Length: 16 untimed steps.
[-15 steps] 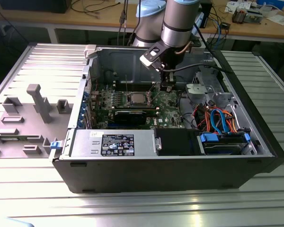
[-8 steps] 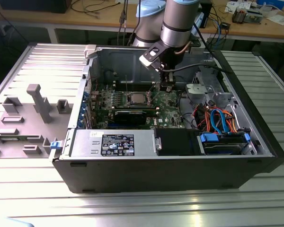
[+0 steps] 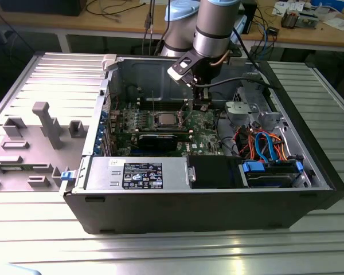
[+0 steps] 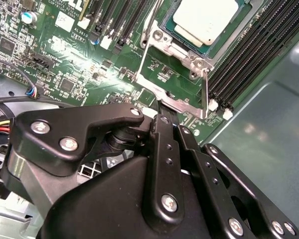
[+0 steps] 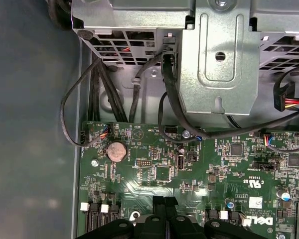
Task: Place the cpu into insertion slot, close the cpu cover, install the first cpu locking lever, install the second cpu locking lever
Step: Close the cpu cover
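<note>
The cpu (image 4: 205, 19) is seated; the cpu cover (image 4: 172, 103) stands open just ahead of the gripper (image 4: 170, 122), pressed together. Likely step 2: the cover needs tipping over the cpu.

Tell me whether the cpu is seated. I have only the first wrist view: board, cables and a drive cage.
Observer: Yes. In the second wrist view the cpu lies in the insertion slot, silver top up.
Operator: Report the cover.
Observer: The cpu cover is swung open, off the chip; green board shows through its window.
Operator: Place the gripper for me.
Observer: In the exterior view the gripper hangs over the board, to the exterior view's right of the cpu and apart from it.
</note>
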### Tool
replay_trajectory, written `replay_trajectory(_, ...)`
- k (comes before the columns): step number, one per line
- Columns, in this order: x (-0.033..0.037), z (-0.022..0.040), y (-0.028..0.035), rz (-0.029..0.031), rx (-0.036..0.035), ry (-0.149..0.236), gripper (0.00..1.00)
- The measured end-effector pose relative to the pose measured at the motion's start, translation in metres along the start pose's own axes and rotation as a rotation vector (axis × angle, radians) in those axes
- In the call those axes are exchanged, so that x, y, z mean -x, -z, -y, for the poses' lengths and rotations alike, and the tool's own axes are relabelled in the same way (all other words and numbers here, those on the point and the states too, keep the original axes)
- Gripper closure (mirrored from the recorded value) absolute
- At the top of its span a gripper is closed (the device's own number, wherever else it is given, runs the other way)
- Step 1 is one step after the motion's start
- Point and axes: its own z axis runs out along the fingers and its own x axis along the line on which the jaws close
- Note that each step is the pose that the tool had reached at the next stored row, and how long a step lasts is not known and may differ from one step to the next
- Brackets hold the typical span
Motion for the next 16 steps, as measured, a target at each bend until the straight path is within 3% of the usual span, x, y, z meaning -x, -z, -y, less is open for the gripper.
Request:
replay_trajectory(11, -0.0002, 0.0055, -0.0012, 0.0000, 0.0000, 0.000, 0.89)
replay_trajectory(16, -0.0005, 0.0111, -0.0015, 0.0000, 0.0000, 0.000, 0.89)
